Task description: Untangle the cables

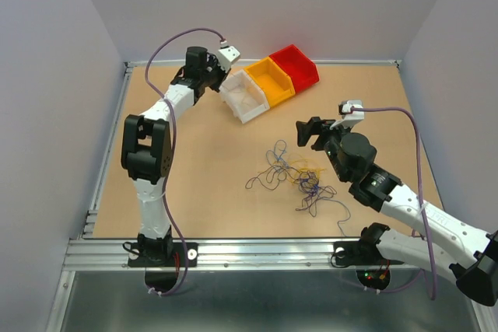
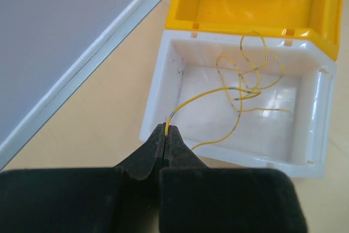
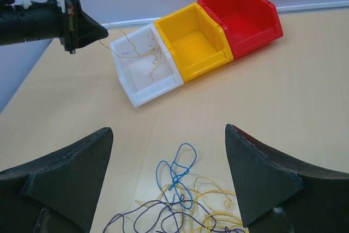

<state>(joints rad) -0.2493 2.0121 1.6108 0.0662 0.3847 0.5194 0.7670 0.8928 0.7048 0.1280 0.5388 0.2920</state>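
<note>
The left gripper (image 2: pixel 166 131) is pressed fully closed on the end of a single yellow wire (image 2: pixel 218 92), fingertips just over the far left corner of the white bin (image 2: pixel 159 75), at the table's (image 1: pixel 194 169) far edge. The wire arcs from the tips down into the bin and joins a loose curl of yellow wire on its floor. A yellow bin (image 2: pixel 188 4) touches the white one, and a red bin (image 1: pixel 299 64) ends the row. The right gripper (image 3: pixel 169 132) hangs with its jaws spread wide, holding nothing and touching nothing, above the remaining cables (image 1: pixel 296 176). These are a knot of yellow, blue and dark purple strands on the middle of the table, toward the near edge. From overhead the held wire is too thin to see, and the contents of the white bin show only faintly. The right wrist view cuts off the near part of the knot at its lower edge. Which strand passes over which inside the knot cannot be made out.
</note>
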